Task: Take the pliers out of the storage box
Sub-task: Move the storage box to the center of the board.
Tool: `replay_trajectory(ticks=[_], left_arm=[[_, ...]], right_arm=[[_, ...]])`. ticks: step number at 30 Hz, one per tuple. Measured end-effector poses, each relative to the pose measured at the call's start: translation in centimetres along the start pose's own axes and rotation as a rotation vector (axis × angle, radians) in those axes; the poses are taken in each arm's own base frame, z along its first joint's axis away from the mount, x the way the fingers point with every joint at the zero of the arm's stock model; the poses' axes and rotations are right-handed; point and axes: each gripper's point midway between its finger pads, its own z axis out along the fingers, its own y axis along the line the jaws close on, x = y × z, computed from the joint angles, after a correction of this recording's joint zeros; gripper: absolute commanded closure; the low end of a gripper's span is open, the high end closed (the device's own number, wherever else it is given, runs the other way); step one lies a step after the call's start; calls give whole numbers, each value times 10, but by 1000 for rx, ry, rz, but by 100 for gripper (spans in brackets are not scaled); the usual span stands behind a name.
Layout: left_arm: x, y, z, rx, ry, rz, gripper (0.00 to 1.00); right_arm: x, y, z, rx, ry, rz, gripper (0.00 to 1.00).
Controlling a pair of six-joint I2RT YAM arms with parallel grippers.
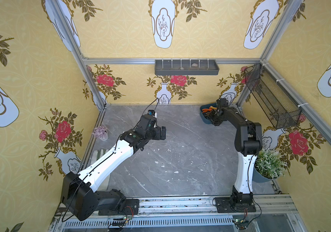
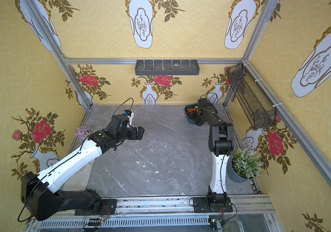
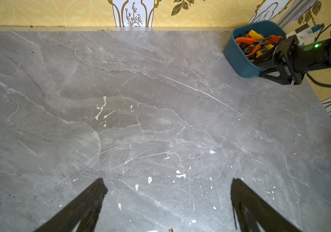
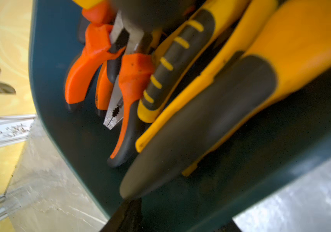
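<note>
The storage box, a teal tub, sits in the table's far right corner. It holds several pliers with orange-and-black or yellow-and-black handles. My right gripper reaches down at the tub's near wall, one finger inside and one outside it. In the right wrist view a big yellow-and-black handle lies just above one finger; whether anything is clamped does not show. My left gripper hovers open over bare table left of centre.
A long grey divided tray hangs on the back wall. A black mesh basket is fixed to the right wall. A potted plant stands by the right arm's base and a small flower pot at the left edge.
</note>
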Motion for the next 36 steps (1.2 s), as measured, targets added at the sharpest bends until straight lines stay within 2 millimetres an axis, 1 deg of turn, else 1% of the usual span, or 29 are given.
replay_trajectory(ticks=[3, 9, 14, 16, 19, 21, 24, 26, 28, 30, 32, 33, 35, 36], left_arm=[[-1, 1, -1, -7, -5, -6, 1], [5, 5, -4, -9, -3, -25, 1], [3, 5, -11, -2, -20, -30, 1], [2, 6, -15, -6, -29, -32, 1], [3, 9, -20, -16, -35, -36, 1], [4, 15, -21, -39, -32, -37, 1], [9, 33, -21, -102, -7, -53, 1], [10, 51, -23, -156, 6, -87, 1], [12, 76, -25, -220, 21, -143, 1], [16, 108, -29, -290, 38, -218, 1], [22, 132, -34, -344, 46, -286, 1], [26, 141, -37, -363, 55, -306, 1], [33, 146, -39, -362, 76, -324, 1], [34, 144, -39, -350, 84, -328, 1]], right_arm=[[27, 5, -5, 16, 30, -35, 52], [80, 18, -12, 43, 100, -115, 52], [126, 34, -16, 56, 149, -207, 52], [146, 43, -17, 57, 161, -252, 52], [181, 55, -20, 55, 194, -332, 52], [204, 63, -21, 48, 218, -388, 52], [245, 78, -24, 40, 253, -495, 52], [267, 83, -23, 47, 256, -563, 52], [290, 86, -24, 48, 270, -632, 52], [313, 87, -26, 42, 293, -695, 52], [335, 87, -30, 39, 316, -753, 52], [346, 87, -33, 37, 330, -783, 52], [364, 86, -37, 36, 350, -833, 51], [372, 85, -39, 36, 360, -855, 50]])
